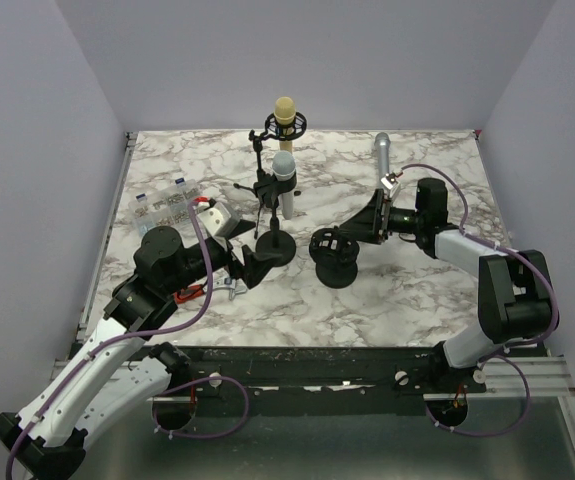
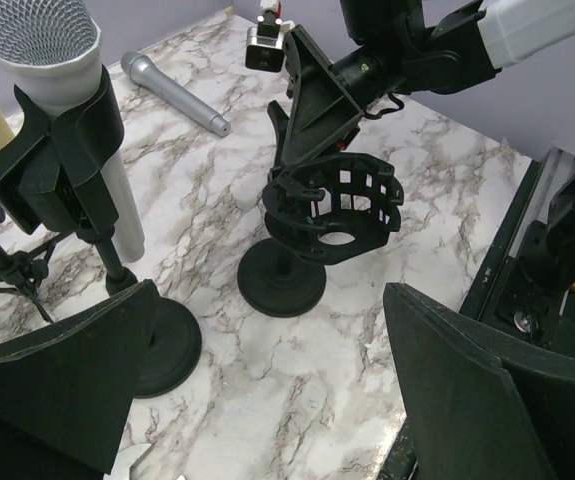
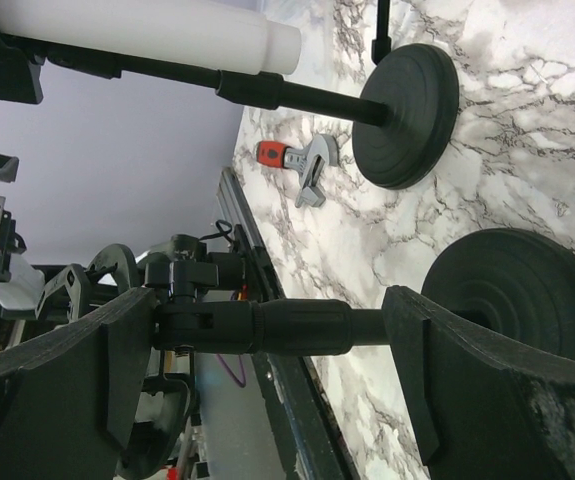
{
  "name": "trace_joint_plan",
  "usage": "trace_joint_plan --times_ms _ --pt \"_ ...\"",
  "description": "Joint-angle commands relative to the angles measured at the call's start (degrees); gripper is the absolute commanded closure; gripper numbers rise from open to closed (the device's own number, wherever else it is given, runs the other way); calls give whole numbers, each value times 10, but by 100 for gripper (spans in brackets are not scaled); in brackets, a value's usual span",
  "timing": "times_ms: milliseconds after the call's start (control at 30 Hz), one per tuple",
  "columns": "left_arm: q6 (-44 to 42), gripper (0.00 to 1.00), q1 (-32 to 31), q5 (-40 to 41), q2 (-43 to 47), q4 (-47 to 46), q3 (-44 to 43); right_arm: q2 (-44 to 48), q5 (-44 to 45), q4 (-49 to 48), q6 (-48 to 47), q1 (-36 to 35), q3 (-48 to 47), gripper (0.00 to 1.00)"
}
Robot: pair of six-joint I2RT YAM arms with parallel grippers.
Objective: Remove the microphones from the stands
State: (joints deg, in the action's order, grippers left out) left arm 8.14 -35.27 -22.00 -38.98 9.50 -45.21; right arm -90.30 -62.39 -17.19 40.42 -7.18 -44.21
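A white microphone with a grey mesh head [image 1: 283, 185] stands upright in the black clip [image 2: 62, 150] of a stand with a round base [image 1: 275, 245]. It also shows in the left wrist view [image 2: 67, 70]. My left gripper [image 1: 255, 262] is open and empty just near-left of that base [image 2: 167, 345]; only marble lies between its fingers [image 2: 57, 390]. My right gripper [image 1: 365, 222] is open beside an empty shock-mount stand [image 1: 335, 255]. In the right wrist view that stand's pole [image 3: 297, 328] lies across the gap between the fingers [image 3: 487, 380], which are not closed on it.
A grey microphone [image 1: 381, 155] lies on the table at the back right. A cream microphone [image 1: 285, 118] sits in a shock mount at the back. A red-handled wrench [image 1: 192, 292] and a clear parts box [image 1: 165, 205] lie at the left.
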Motion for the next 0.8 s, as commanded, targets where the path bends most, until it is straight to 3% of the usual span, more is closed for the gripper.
trace_joint_plan --times_ms 0,200,433,600,767 --pt "1 2 -3 31 16 -10 -6 -23 143 111 -73 1 4 0" --pt "4 1 -3 108 35 -6 -1 16 173 209 -94 1 -92 0" --pt "4 1 -3 276 50 25 -4 35 298 381 -149 1 -243 0" --pt "2 1 -3 265 58 17 0 71 258 366 -147 0 -221 0" --pt "11 1 -3 251 55 18 -2 105 284 367 -149 0 -207 0"
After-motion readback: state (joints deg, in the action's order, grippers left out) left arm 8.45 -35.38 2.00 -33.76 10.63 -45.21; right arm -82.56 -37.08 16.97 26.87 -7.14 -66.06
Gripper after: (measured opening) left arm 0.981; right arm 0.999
